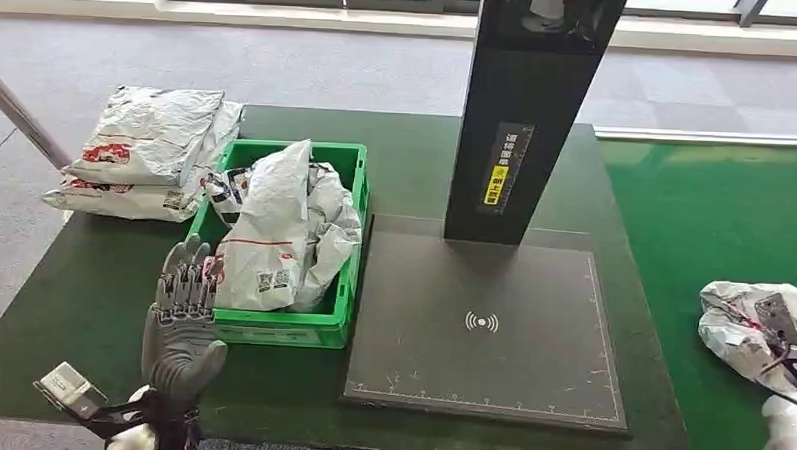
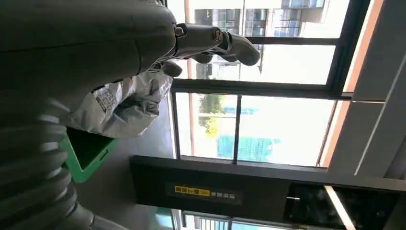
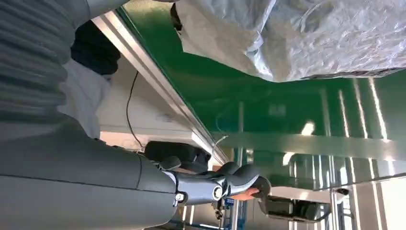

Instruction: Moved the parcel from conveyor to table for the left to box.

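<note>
A crumpled grey-white parcel (image 1: 746,317) lies on the green conveyor belt (image 1: 715,216) at the far right. My right hand (image 1: 792,364) is at its near side, dark fingers clear of it. In the right wrist view the parcel (image 3: 297,38) lies on the belt, and the thumb (image 3: 239,184) stands well apart from it with nothing in its grasp. My left hand (image 1: 181,317) is raised over the table's front left, fingers straight and spread, empty, just beside the front left corner of the green box (image 1: 331,323). That box is heaped with parcels (image 1: 274,231), also seen past the left thumb (image 2: 239,48).
A stack of parcels (image 1: 147,151) lies on the dark green table at the back left. A black scanner post (image 1: 529,109) rises from a dark flat plate (image 1: 484,388) between the box and the conveyor. A metal rail (image 1: 18,117) slants at the far left.
</note>
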You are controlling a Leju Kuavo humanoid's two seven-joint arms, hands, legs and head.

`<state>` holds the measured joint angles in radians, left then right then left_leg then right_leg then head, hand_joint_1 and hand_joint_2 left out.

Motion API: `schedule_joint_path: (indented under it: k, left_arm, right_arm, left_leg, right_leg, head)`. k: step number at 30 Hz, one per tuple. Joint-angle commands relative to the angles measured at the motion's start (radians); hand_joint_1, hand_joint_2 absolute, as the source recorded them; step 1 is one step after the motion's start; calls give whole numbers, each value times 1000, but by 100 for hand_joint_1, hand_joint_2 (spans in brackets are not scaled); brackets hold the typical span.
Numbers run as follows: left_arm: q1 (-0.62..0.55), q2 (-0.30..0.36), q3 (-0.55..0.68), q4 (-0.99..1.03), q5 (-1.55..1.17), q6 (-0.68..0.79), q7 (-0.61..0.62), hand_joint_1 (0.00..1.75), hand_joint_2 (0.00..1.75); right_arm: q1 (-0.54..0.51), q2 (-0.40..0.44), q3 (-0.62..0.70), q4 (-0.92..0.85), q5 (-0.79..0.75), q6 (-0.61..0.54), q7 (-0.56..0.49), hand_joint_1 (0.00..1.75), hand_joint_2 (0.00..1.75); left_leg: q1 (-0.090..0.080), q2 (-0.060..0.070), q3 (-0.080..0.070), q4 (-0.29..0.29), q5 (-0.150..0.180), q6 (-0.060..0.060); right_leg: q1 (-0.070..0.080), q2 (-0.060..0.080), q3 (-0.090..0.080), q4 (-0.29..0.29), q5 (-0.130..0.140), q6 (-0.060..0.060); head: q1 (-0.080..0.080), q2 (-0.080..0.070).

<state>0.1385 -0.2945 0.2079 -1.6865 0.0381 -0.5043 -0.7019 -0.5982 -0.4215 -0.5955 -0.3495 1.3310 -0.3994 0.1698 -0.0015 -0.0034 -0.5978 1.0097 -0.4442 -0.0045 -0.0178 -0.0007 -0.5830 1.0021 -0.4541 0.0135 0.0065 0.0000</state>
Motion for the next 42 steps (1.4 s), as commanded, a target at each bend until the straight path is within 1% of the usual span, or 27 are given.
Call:
schedule_joint_path:
  k: [1, 3, 4, 5, 6, 10, 11, 12, 14, 16, 18, 20, 21, 22, 26, 27, 29, 32, 34, 35, 36, 39, 41, 42]
  left_arm:
    - [6, 8, 44, 27, -9, 0, 4, 0, 175]
    - [7, 9, 41, 30, -13, 0, 4, 0, 175]
    - [7, 9, 38, 31, -16, 4, 4, 0, 175]
    - [7, 9, 38, 31, -16, 4, 4, 0, 175]
    - [7, 9, 38, 31, -16, 4, 4, 0, 175]
    - [7, 9, 38, 31, -16, 4, 4, 0, 175]
    - [7, 9, 38, 31, -16, 4, 4, 0, 175]
    - [9, 7, 35, 33, -24, 12, 4, 0, 175]
    - [11, 4, 27, 33, -31, 19, 4, 0, 175]
    - [4, 4, 25, 38, -33, 30, 4, 0, 175]
    - [-5, 9, 25, 47, -28, 38, 4, 0, 175]
    - [-8, 12, 24, 51, -28, 42, 4, 0, 175]
    - [-11, 17, 20, 57, -31, 46, 4, 0, 175]
    - [-13, 19, 19, 58, -31, 49, 4, 0, 175]
    - [-16, 24, 15, 60, -30, 51, 4, 0, 175]
    - [-24, 27, 11, 71, -31, 50, 4, 0, 175]
    - [-26, 29, 9, 74, -31, 51, 4, 0, 175]
    - [-31, 35, 3, 83, -32, 56, 4, 0, 175]
    - [-34, 39, 0, 87, -32, 56, 4, 0, 175]
    - [-41, 42, -2, 94, -32, 54, 4, 0, 175]
    - [-52, 44, -4, 103, -34, 57, 4, 0, 175]
    - [-51, 50, -8, 110, -34, 59, 4, 0, 175]
    - [-51, 51, -9, 112, -33, 56, 4, 0, 175]
    - [-51, 54, -14, 116, -38, 59, 4, 0, 175]
  right_arm:
    - [-65, 46, -114, 84, -5, -7, -8, 0, 175]
    - [-64, 53, -125, 84, -10, -10, -27, 0, 175]
    - [-64, 60, -141, 82, -19, -23, -50, 0, 175]
    - [-64, 60, -141, 82, -19, -23, -50, 0, 175]
    - [-64, 60, -141, 82, -19, -23, -50, 0, 175]
    - [-64, 60, -141, 82, -19, -23, -50, 0, 175]
    - [-64, 60, -141, 82, -19, -23, -50, 0, 175]
    - [-67, 70, -167, 80, -39, -35, -89, 0, 175]
    - [-64, 82, -229, 75, -97, -39, -165, 0, 175]
    - [-49, 99, -263, 71, -130, -55, -242, 0, 175]
    - [-44, 119, -308, 75, -170, -49, -293, 0, 175]
    - [-38, 131, -322, 76, -181, -56, -305, 0, 175]
    - [-23, 151, -319, 78, -184, -55, -309, 0, 175]
    - [-18, 159, -328, 83, -189, -52, -314, 0, 175]
    - [-7, 173, -364, 87, -219, -33, -332, 0, 175]
    - [4, 174, -350, 95, -195, -18, -294, 0, 175]
    - [5, 175, -354, 94, -195, -10, -285, 0, 175]
    - [10, 176, -334, 95, -156, 11, -229, 0, 175]
    - [13, 175, -332, 101, -144, 46, -197, 0, 175]
    - [19, 173, -308, 108, -107, 65, -130, 0, 175]
    - [27, 172, -282, 104, -61, 81, -72, 0, 175]
    - [32, 168, -276, 110, -26, 114, 11, 0, 175]
    - [34, 167, -279, 111, -24, 123, 24, 0, 175]
    - [39, 169, -278, 110, -14, 154, 17, 0, 175]
  left_leg:
    - [1, 5, 3, -2, -1, -1]
    - [0, 2, 2, -1, 0, 0]
    - [1, 4, 4, -4, 0, -1]
    - [1, 3, 2, -1, -1, -1]
    - [1, 5, 4, -3, -1, -1]
    - [0, 1, 1, -1, 0, 0]
    - [1, 4, 4, -3, 0, -1]
    - [0, 2, 2, -1, 0, -1]
    - [1, 2, 1, -1, 0, 0]
    - [1, 3, 3, -3, 0, -1]
    - [1, 2, 3, -2, 0, -1]
    - [1, 0, 2, -1, 0, -1]
    - [2, 3, 4, -4, 0, -1]
    - [1, 1, 2, -2, 0, -1]
    - [2, 1, 3, -3, 0, -1]
    - [1, 0, 3, -2, 0, -1]
    - [2, 0, 3, -2, 0, -1]
    - [1, -1, 2, -2, 0, -1]
    - [2, 1, 4, -4, 1, -1]
    - [1, 0, 1, -1, 0, -1]
    - [1, 0, 3, -2, 0, -1]
    - [1, -1, 1, -1, 1, -1]
    - [1, -2, 2, -1, 0, 0]
    - [1, -1, 2, -3, 1, -1]
  right_leg:
    - [1, 4, 1, -2, 1, -1]
    - [0, 2, 1, -1, 0, -1]
    - [1, 4, 3, -5, 2, -2]
    - [1, 3, 1, -1, 1, -1]
    - [1, 4, 2, -3, 1, -2]
    - [1, 1, 1, -1, 0, -1]
    - [1, 4, 3, -3, 1, -2]
    - [1, 1, 1, -1, 1, -1]
    - [1, 1, 1, -1, 1, -1]
    - [1, 3, 3, -3, 1, -2]
    - [1, 1, 2, -3, 1, -1]
    - [1, 0, 2, -2, 1, -1]
    - [2, 2, 4, -5, 2, -2]
    - [1, 0, 2, -2, 1, -1]
    - [2, 0, 3, -3, 1, -1]
    - [2, 0, 2, -2, 1, -1]
    - [2, 0, 2, -3, 1, -1]
    - [1, -1, 2, -2, 0, -1]
    - [2, 1, 4, -5, 2, -2]
    - [1, -1, 1, -1, 0, -1]
    - [2, 0, 2, -3, 1, -2]
    - [1, -2, 1, -2, 0, -1]
    - [1, -2, 1, -1, 0, -1]
    - [1, -1, 2, -3, 1, -1]
  head:
    - [0, 0]
    - [0, 0]
    - [0, 0]
    - [0, 0]
    - [0, 0]
    - [0, 0]
    - [0, 0]
    - [0, 0]
    - [0, 0]
    - [0, 0]
    - [0, 0]
    - [0, 0]
    - [0, 0]
    - [0, 0]
    - [0, 0]
    - [0, 0]
    - [0, 0]
    - [0, 0]
    - [0, 0]
    - [0, 0]
    - [0, 0]
    - [0, 0]
    - [0, 0]
    - [0, 0]
